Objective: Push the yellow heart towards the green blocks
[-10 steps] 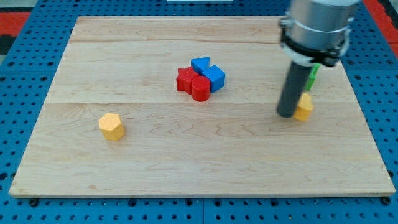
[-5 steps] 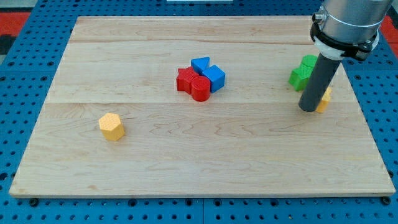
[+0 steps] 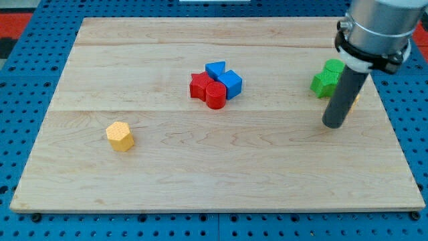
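Observation:
The yellow heart (image 3: 355, 100) is almost wholly hidden behind my rod; only a thin yellow sliver shows at the rod's right edge. It lies just below and right of the two green blocks (image 3: 324, 83), which sit together near the board's right side, the upper one (image 3: 333, 67) partly covered by the arm. My tip (image 3: 333, 124) rests on the board just below and left of the heart, and below the green blocks.
A cluster of a red star-like block (image 3: 198, 86), a red cylinder (image 3: 215, 96) and two blue blocks (image 3: 231, 83) sits mid-board. A yellow hexagonal block (image 3: 120, 136) lies at the lower left. The board's right edge (image 3: 394, 127) is near my tip.
My tip has moved to the view's right, pushing the yellow heart right and up towards the green blocks. In the last half second the tip drew slightly down, and the heart is now mostly hidden.

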